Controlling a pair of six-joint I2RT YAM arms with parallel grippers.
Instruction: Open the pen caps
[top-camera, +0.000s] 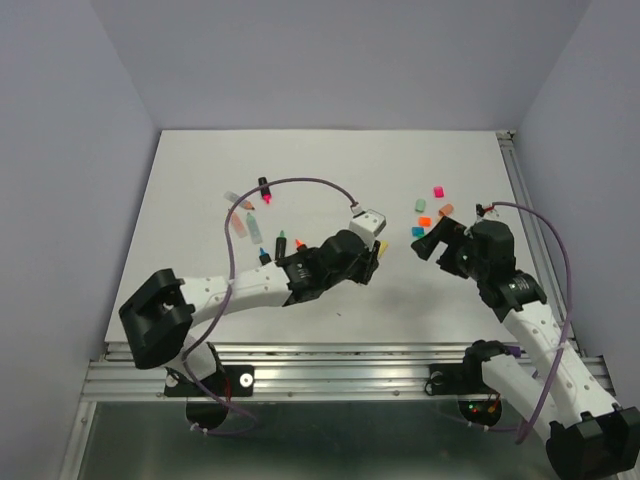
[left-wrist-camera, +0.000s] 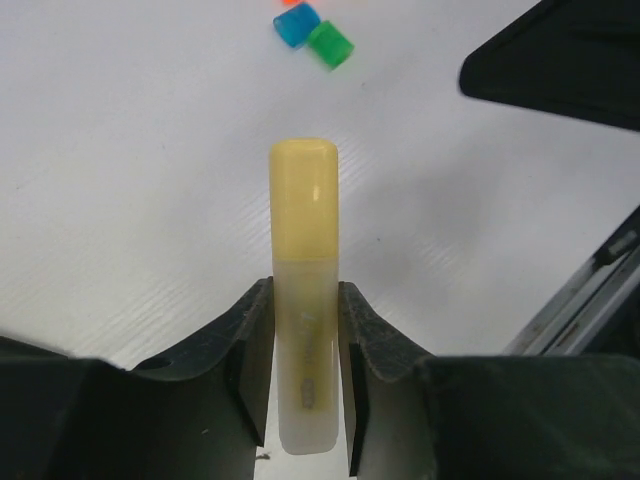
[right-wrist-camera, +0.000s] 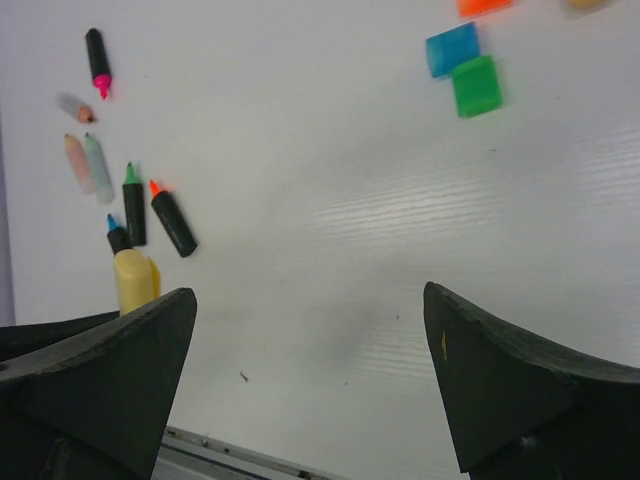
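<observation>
Your L arm (top-camera: 250, 288) lies low, reaching from its base toward 3 o'clock. The L gripper (left-wrist-camera: 305, 325) points the same way, both fingers (left-wrist-camera: 255, 345) clamped tight on a pen (left-wrist-camera: 304, 220). Your R arm (top-camera: 530, 320) climbs toward 11 o'clock, wrist bent to 9. The R gripper (right-wrist-camera: 309, 300) faces the L one, near but apart, jaws spread wide.

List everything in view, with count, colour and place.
yellow highlighter: one, cap on, clamped in the left gripper
loose caps: at least six, pink, two green, peach, orange, blue, right part of table
black pens: four, pink, green, orange, blue tips, left part of table
pale pens: three, translucent, beside the black ones
table: one, white, under everything
left gripper: one, black, shut on the highlighter
right gripper: one, black, open, empty
</observation>
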